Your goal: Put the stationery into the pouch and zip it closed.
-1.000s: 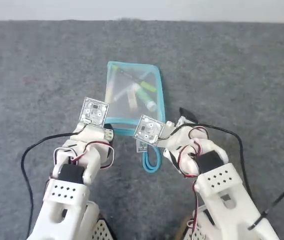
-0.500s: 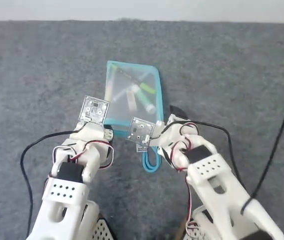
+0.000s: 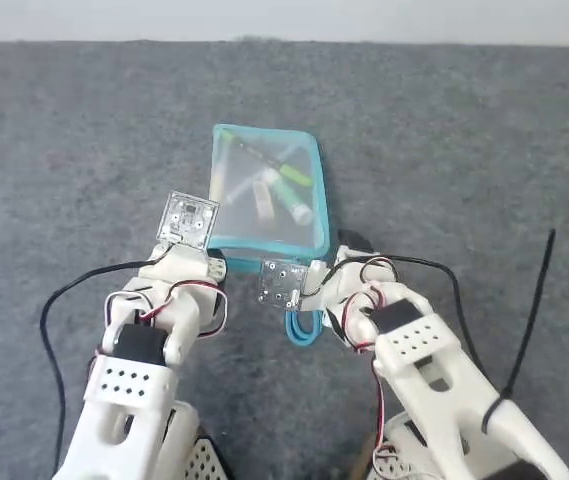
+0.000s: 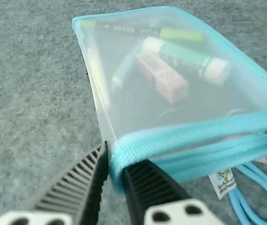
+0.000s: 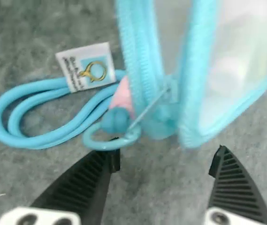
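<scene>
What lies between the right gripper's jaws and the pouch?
Right wrist view: mostly bare carpet between the right gripper and pouch; the zipper's ring reaches one jaw.

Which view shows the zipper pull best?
Right wrist view: the zipper pull sits close before the open right gripper. In the high view that arm covers it; the left wrist view shows the pouch along its zipper edge.
</scene>
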